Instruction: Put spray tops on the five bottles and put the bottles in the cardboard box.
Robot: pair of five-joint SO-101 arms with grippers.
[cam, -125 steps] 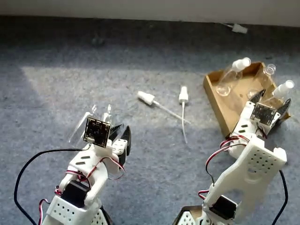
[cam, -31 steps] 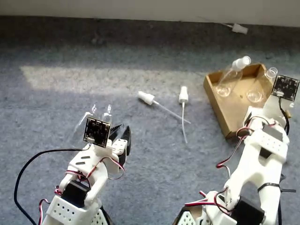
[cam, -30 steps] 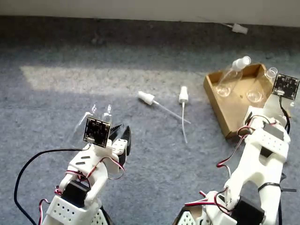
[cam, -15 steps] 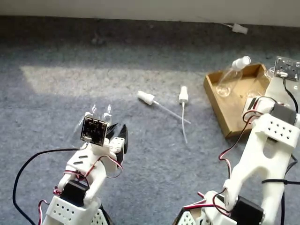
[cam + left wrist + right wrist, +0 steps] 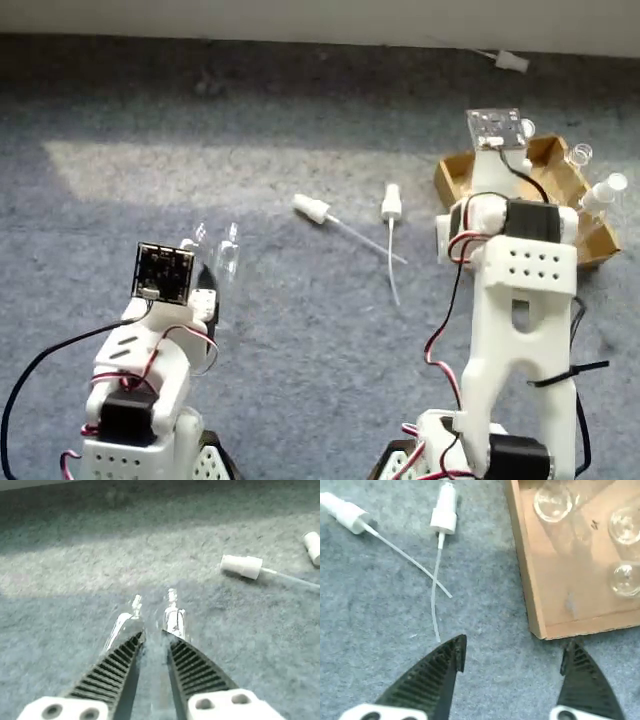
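Two clear bottles without tops (image 5: 228, 252) (image 5: 197, 238) lie side by side on the grey carpet. In the left wrist view, my left gripper (image 5: 152, 634) hovers over their near ends, its jaws only a narrow gap apart with nothing between them; the bottles (image 5: 174, 617) (image 5: 124, 624) point away. Two spray tops (image 5: 312, 208) (image 5: 391, 203) with long tubes lie mid-carpet. My right gripper (image 5: 516, 642) is wide open and empty above the carpet by the near corner of the cardboard box (image 5: 525, 570). Several bottles (image 5: 552, 502) stand in the box.
A capped bottle (image 5: 608, 190) and an uncapped one (image 5: 577, 153) rise from the box's (image 5: 452, 178) far side behind the right arm. Another spray top (image 5: 510, 61) lies far back near the wall. Bare carpet lies between the arms.
The right arm has swung off the box's right side to its left corner, gripper empty. The left arm has shifted left and forward onto the two bottles, its jaws unchanged.
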